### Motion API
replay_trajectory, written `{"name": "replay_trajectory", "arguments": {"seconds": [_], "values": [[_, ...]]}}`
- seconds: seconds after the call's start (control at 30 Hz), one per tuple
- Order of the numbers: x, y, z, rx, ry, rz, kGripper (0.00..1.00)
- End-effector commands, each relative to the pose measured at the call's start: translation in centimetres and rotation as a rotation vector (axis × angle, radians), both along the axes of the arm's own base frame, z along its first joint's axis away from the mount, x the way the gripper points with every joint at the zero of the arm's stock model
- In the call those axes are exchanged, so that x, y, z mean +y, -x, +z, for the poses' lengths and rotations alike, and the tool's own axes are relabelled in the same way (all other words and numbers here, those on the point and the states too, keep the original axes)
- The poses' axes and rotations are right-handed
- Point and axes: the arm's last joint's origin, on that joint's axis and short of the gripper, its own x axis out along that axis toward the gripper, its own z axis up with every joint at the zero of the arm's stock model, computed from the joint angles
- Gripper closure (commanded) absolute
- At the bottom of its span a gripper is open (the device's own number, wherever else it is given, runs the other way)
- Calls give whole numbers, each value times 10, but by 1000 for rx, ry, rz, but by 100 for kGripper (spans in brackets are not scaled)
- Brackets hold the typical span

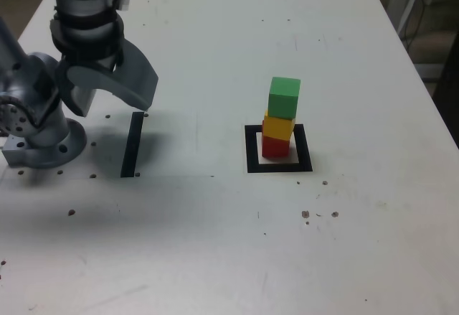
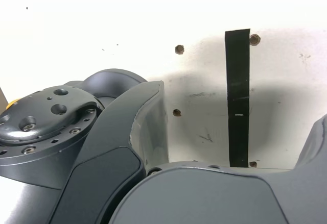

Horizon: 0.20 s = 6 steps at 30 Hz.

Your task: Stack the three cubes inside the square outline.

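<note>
Cubes first: in the exterior view all three stand in one column, the red cube (image 1: 275, 146) at the bottom, the yellow cube (image 1: 278, 125) on it, the green cube (image 1: 284, 97) on top. The red one sits on the pale centre of the square outline (image 1: 251, 150), near the frame's middle. The tower lies at about 3 o'clock from my gripper (image 1: 111, 71), well apart from it across the bare white worktop (image 1: 215, 257). The green cube looks nudged slightly toward 1 o'clock over the yellow one, yet it rests flat. My gripper hangs near my base (image 1: 43, 139), its jaws spread wide and empty, above the 12 o'clock end of the thin black strip (image 1: 132, 145).

In the wrist view I see my own grey arm housing (image 2: 51, 127) filling the lower half, and between the spread jaws the black strip (image 2: 237, 96) running straight across the worktop, with small screw holes (image 2: 179, 49) beside it. No cube shows here.

I judge the stacking done, so the step in hand is parking clear. To do that well I should keep the jaws apart, move slowly near my base, and sweep nowhere toward 3 o'clock, since a jolt to the worktop could topple the slightly offset green cube.
</note>
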Motion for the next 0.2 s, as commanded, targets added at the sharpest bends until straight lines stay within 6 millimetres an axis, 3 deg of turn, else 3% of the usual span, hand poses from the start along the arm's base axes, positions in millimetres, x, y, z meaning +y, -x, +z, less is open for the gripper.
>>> {"name": "replay_trajectory", "arguments": {"seconds": [0.0, 0.17], "values": [[0, 3, -1, -4, 3, 4, 1], [0, 8, -3, 14, 27, 10, 1]]}}
